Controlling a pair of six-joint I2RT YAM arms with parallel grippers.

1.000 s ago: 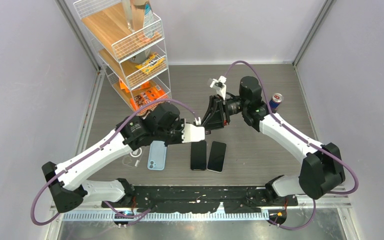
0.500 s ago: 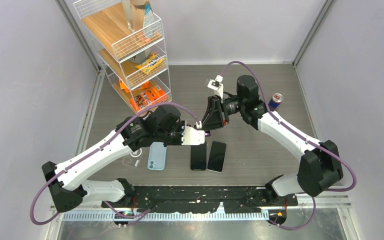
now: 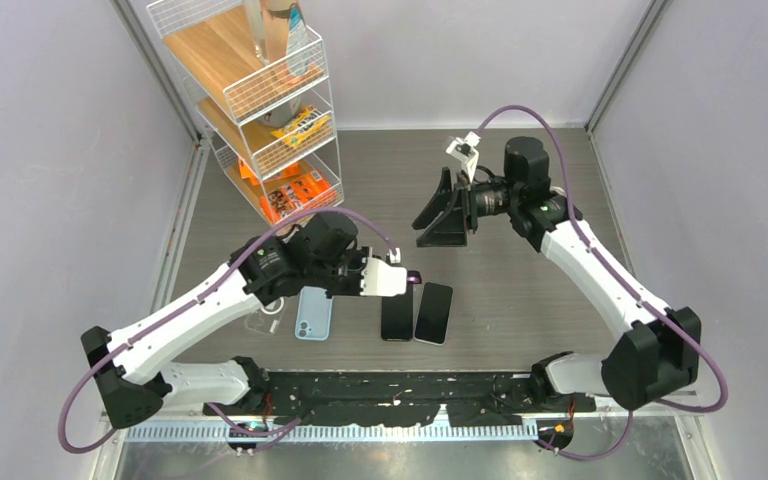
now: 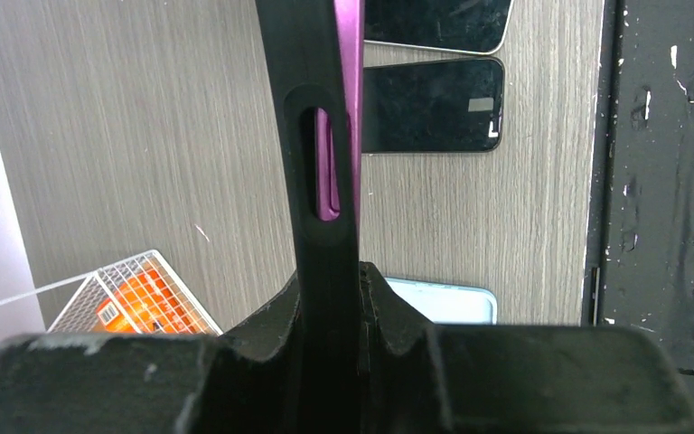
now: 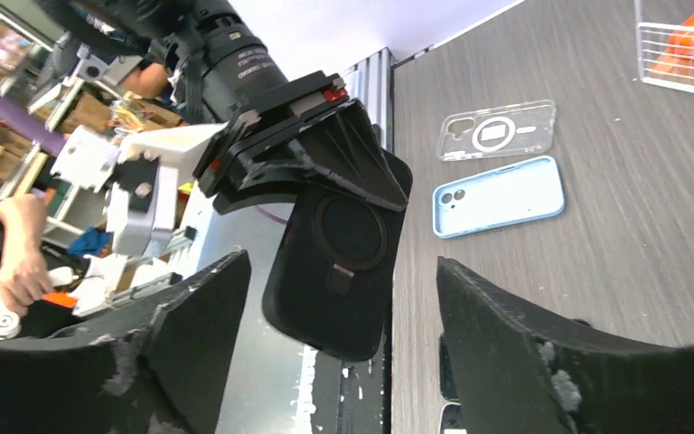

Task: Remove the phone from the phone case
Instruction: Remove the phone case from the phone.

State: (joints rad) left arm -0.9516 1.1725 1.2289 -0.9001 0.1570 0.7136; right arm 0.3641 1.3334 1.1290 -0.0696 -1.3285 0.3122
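Left pincer (image 3: pixel 407 280) is clamped tight on the top edge of the black phone case (image 5: pixel 339 262), holding it up off the bench (image 3: pixel 520 290). The purple phone (image 4: pixel 350 72) is sitting inside the case, and you can see purple through the side slot too. From the right wrist view, the back of the case has a round ring and a little tab under it, with no logo or text I can read. Right pincer (image 3: pixel 425 230) is spread wide, with both fingers (image 5: pixel 190 334) clear of the case. It's up and away from the left pincer, pointing back toward it and touching nothing. Right below the left pincer, two dark phones (image 3: pixel 397 311) (image 3: pixel 434 312) lie flat side by side, screens up and blank. Just to their left there's a light-blue case (image 3: pixel 313 312) lying back up with two camera holes; can't tell if there's a phone in it. Just past that is a clear case (image 5: pixel 499 129) with a white ring printed on it. Further left of the pincer, off in the far corner, stands a wire rack (image 3: pixel 260 110) with orange snack bags (image 3: pixel 295 190), but the print is too small to read.
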